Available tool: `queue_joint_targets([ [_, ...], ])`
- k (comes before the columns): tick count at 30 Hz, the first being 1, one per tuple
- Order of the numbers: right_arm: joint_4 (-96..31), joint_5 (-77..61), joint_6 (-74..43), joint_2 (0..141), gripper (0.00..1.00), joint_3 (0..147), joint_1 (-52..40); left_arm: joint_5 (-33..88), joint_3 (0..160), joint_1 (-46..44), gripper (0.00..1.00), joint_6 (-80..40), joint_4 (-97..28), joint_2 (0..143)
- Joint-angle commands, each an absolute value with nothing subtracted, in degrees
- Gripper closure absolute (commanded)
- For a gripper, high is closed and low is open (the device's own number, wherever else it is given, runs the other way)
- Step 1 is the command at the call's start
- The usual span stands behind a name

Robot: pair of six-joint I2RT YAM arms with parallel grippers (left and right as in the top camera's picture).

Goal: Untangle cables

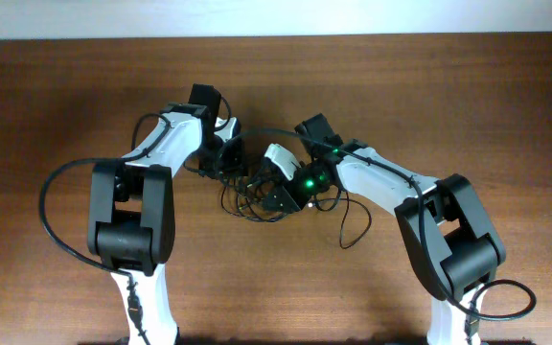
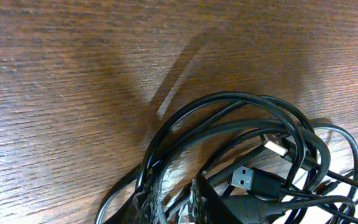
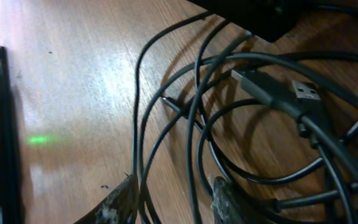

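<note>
The cables [image 1: 257,196] lie as a loose black tangle on the wooden table between my two arms, with one loop trailing right [image 1: 353,225]. My left gripper [image 1: 220,161] sits at the tangle's left edge. In the left wrist view its jaws [image 2: 171,204] stand a little apart, with thin cords [image 2: 229,118] running between them and a silvery USB plug [image 2: 244,177] just to the right. My right gripper [image 1: 281,187] is over the tangle's right side. Its fingers [image 3: 174,199] are spread, two cords [image 3: 166,124] pass freely between them, and another plug [image 3: 303,92] lies ahead.
Thick black arm cables loop at the left [image 1: 51,192] and near the right base [image 1: 511,297]. The table's far edge [image 1: 276,36] meets a pale wall. A dark body [image 3: 260,15] sits beyond the tangle in the right wrist view. A green light spot [image 3: 39,140] falls on the wood.
</note>
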State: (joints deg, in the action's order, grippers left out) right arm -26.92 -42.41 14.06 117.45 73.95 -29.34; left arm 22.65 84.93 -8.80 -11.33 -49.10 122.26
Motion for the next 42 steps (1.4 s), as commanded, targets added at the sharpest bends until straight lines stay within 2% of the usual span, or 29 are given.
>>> queue_joint_targets([
  [1,-26.35,-40.45,14.52,118.78,0.61,73.49,-29.41,21.58,83.13,-8.88,0.79,-10.55,-48.16,122.96],
  [12,-26.04,-40.36,12.99,121.99,0.62,73.49,-31.24,21.58,83.13,-8.95,0.79,-10.57,-47.33,122.96],
  [13,-26.13,-40.47,12.03,121.99,0.67,73.49,-31.24,21.58,83.13,-8.95,0.79,-10.57,-47.31,122.96],
  [19,-27.33,-40.49,5.45,122.21,0.75,73.47,-31.14,21.54,83.13,-9.21,0.78,-10.57,-46.72,122.96],
  [26,-27.57,-47.92,5.43,122.23,0.79,72.9,-31.05,21.15,83.13,-9.21,0.78,-10.57,-46.41,122.96],
  [29,-27.62,-49.15,-1.17,122.23,0.91,72.9,-31.07,21.15,83.13,-9.21,0.78,-10.57,-46.26,122.96],
  [31,-27.59,-49.98,-4.45,122.23,0.96,72.9,-30.98,21.15,83.13,-9.21,0.78,-10.57,-46.04,122.96],
  [35,-25.78,-61.58,-5.3,122.23,0.96,72.93,-28.69,21.15,83.13,-9.32,0.78,-10.57,-45.87,122.96],
  [40,-25.69,-60.42,-5.41,122.23,0.95,72.9,-26.92,21.12,83.13,-9.32,0.78,-10.57,-45.84,122.96],
  [42,-25.71,-55.94,-5.41,122.23,0.78,72.9,-27.44,21.12,83.13,-9.32,0.78,-10.57,-45.67,122.96],
])
